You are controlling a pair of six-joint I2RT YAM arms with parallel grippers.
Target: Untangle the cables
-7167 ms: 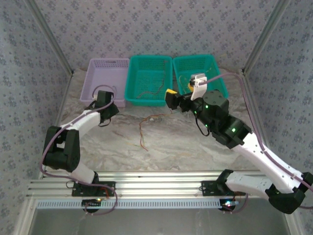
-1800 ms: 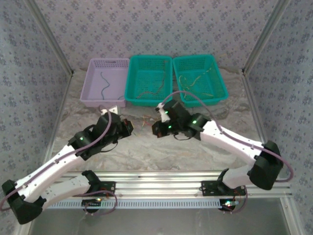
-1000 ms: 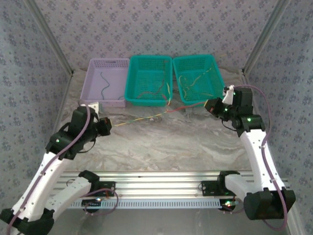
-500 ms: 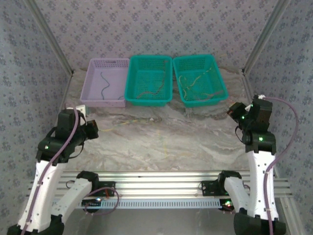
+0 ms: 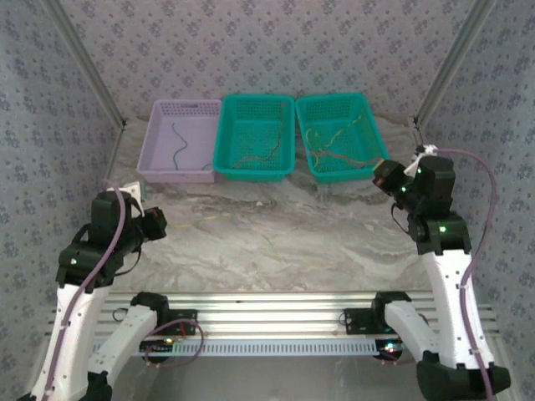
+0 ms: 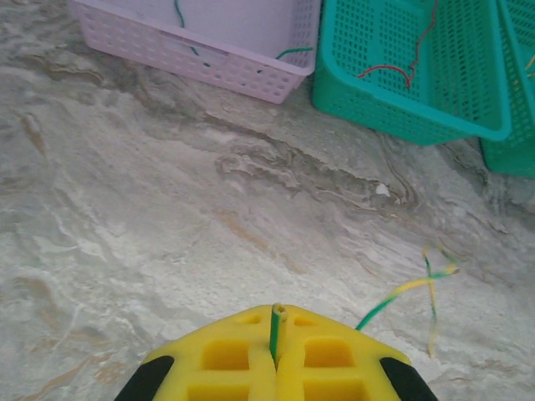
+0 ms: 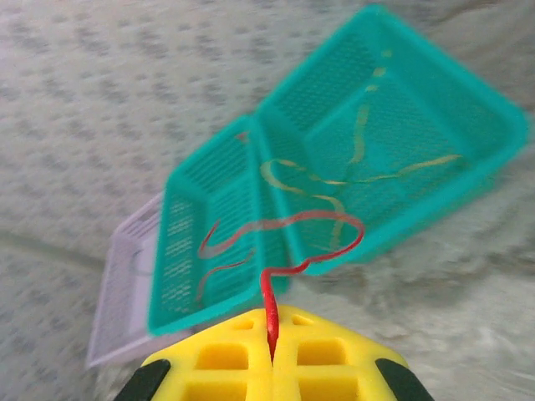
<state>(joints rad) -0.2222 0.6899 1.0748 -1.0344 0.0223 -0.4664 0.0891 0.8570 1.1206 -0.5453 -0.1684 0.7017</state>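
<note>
The left gripper (image 6: 274,334) clamps a thin green-yellow wire (image 6: 399,293) — the right gripper (image 7: 272,334) pinches a thin red wire (image 7: 322,253), seemingly looping before a blurred teal plastic basket (image 7: 435,109).

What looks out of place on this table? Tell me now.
A green-and-yellow cable trails loose across the marble table, outside the baskets, one end pinched in the shut left gripper. The right gripper is shut on a red cable that curls free. Nothing looks damaged.
</note>
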